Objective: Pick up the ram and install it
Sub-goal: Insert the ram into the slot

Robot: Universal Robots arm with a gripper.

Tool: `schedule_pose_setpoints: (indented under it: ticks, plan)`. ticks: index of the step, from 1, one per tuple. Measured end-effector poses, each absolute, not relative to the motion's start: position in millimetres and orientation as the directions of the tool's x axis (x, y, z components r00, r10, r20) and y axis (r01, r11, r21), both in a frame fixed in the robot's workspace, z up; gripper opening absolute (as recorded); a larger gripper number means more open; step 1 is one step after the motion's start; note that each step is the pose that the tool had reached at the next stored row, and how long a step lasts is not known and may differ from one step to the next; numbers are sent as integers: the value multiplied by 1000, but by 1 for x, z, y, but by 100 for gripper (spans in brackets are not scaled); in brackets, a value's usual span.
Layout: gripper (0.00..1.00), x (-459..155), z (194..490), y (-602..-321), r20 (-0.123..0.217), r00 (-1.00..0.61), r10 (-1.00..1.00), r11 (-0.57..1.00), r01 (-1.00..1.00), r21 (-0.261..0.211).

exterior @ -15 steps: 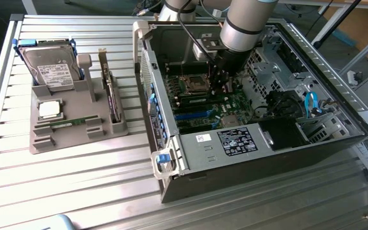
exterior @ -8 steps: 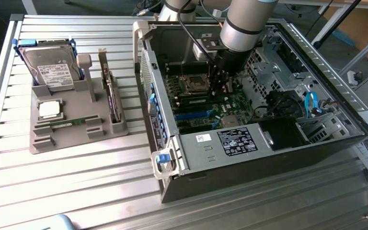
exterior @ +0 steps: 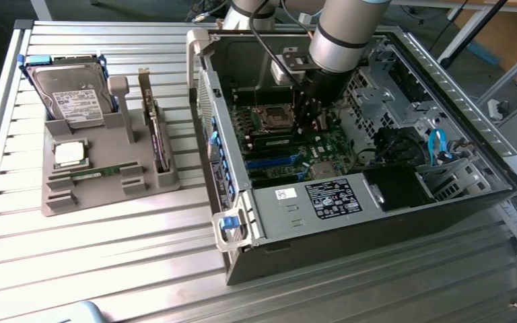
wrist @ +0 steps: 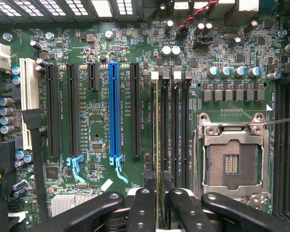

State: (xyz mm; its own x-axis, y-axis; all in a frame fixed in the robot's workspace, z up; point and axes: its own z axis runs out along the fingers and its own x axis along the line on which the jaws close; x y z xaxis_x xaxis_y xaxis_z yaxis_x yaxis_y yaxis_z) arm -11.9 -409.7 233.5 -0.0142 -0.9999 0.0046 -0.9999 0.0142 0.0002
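A ram stands edge-on in the memory slot nearest the long black card slots, beside several empty black memory slots. My gripper straddles one end of that stick, open, with a finger on each side and a small gap to the board. In the exterior view the gripper reaches down into the open computer case over the motherboard. A second, matching ram stands on edge in the grey holder tray.
The empty processor socket sits close beside the memory slots. A blue card slot and black card slots lie on the other side. On the tray stand a hard drive, a silver processor and an upright expansion card.
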Motion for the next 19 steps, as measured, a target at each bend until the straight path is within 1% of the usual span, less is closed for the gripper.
schedule_pose_setpoints:
  ticks: [8, 19]
  plan:
    - [19, -12, 240, -410, 5, -14, -1000, 14, -1000, 0]
    - [19, -11, 259, -410, 5, -14, -1000, 14, -1000, 0]
